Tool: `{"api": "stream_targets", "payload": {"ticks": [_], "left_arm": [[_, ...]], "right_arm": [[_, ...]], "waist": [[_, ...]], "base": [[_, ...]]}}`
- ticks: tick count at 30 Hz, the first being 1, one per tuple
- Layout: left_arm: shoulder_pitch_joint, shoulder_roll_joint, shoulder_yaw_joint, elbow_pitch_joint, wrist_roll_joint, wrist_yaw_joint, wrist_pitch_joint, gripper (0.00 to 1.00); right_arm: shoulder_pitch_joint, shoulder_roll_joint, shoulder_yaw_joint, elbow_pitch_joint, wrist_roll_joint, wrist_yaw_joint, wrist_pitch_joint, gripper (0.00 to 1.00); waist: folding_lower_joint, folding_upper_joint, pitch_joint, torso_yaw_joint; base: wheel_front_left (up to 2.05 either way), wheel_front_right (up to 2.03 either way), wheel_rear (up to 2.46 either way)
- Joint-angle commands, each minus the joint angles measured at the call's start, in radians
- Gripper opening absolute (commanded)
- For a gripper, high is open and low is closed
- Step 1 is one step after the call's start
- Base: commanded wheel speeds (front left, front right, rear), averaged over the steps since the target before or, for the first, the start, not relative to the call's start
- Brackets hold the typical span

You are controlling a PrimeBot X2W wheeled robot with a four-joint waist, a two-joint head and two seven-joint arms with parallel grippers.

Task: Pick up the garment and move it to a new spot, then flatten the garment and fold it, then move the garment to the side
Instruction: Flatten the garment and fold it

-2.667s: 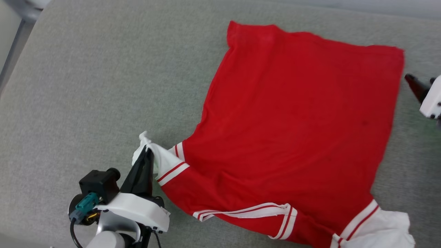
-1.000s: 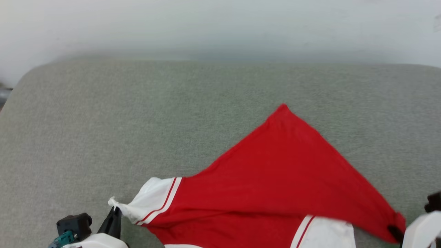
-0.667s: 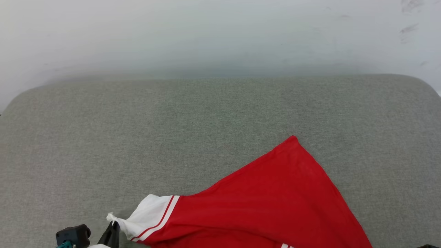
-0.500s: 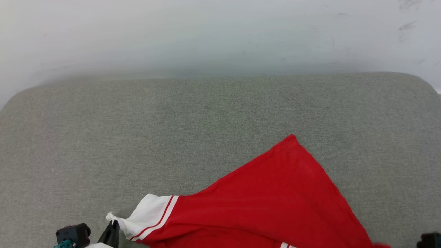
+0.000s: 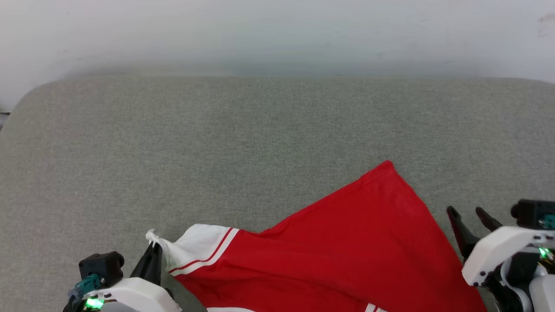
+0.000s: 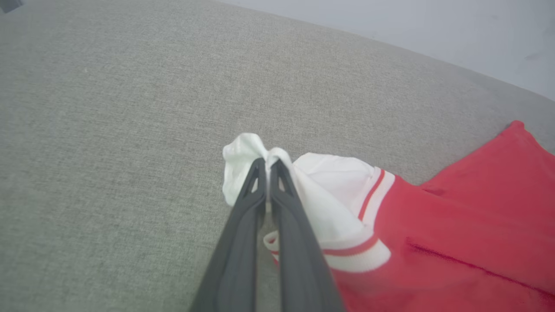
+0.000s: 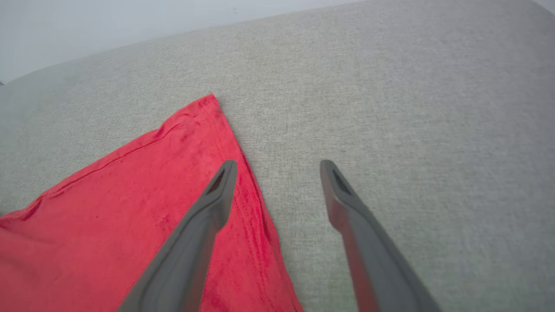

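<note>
The garment, a red jersey with white sleeves and red-white striped trim, lies folded over on the grey cushion with one red corner pointing away from me. My left gripper at the lower left is shut on the tip of its white sleeve, pinching a small tuft. My right gripper at the lower right stands open just beyond the garment's right edge. In the right wrist view the right gripper holds nothing, its left finger over the red hem.
The grey fabric cushion stretches wide behind and to the left of the garment. A pale wall rises behind its far edge. The cushion's rounded left corner marks where the surface ends.
My right gripper has moved, still open, now standing beside the cloth. The camera has tilted slightly. My left gripper keeps its hold on the sleeve.
</note>
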Motion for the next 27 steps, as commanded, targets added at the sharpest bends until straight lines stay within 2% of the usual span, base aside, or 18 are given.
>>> {"api": "stream_targets", "payload": {"ticks": [1,3,7,11,15,21,25,26,27], "left_arm": [[-0.025,-0.003,0.001,-0.01,0.009,0.005,-0.008,0.0],[-0.043,-0.005,0.003,-0.013,0.01,0.003,-0.014,0.0],[-0.089,-0.015,-0.008,-0.026,0.021,-0.004,-0.012,0.0],[-0.132,-0.026,-0.025,-0.029,0.034,-0.015,-0.019,0.0],[-0.163,-0.046,-0.041,-0.025,0.041,-0.022,-0.027,0.0],[-0.201,-0.078,-0.059,-0.009,0.045,-0.037,-0.05,0.0],[-0.216,-0.088,-0.06,0.01,0.042,-0.044,-0.067,0.0],[-0.216,-0.089,-0.061,0.016,0.041,-0.045,-0.068,0.0],[-0.218,-0.091,-0.062,0.022,0.039,-0.046,-0.069,0.0]], "right_arm": [[-0.052,-0.019,0.042,0.04,0.015,-0.001,0.003,1.0],[-0.128,-0.052,0.102,0.084,0.048,-0.001,0.032,1.0],[-0.261,-0.124,0.23,0.167,0.118,-0.001,0.175,1.0],[-0.387,-0.175,0.312,0.225,0.171,-0.001,0.32,1.0],[-0.485,-0.21,0.382,0.262,0.182,-0.001,0.418,1.0],[-0.575,-0.227,0.456,0.33,0.199,-0.001,0.468,1.0],[-0.553,-0.207,0.523,0.382,0.251,0.001,0.547,1.0],[-0.545,-0.209,0.54,0.395,0.263,0.001,0.57,0.94],[-0.539,-0.211,0.554,0.402,0.279,0.001,0.583,0.47]], "waist": [[-0.0001,0.0,0.025,0.023],[-0.0001,0.0,0.044,0.036],[-0.0001,0.0,0.079,0.07],[-0.0001,0.0,0.116,0.103],[-0.0001,0.0,0.155,0.13],[-0.0001,0.0,0.213,0.155],[-0.0001,0.0,0.233,0.155],[-0.0001,0.0,0.235,0.154],[-0.0001,0.0,0.236,0.153]], "base": [[0.0,0.0,0.0],[0.0,0.0,0.0],[0.0,0.0,0.0],[0.0,0.0,0.0],[0.0,0.0,0.0],[0.0,0.0,0.0],[0.0,0.0,0.0],[0.0,0.0,0.0],[0.0,0.0,0.0]]}}
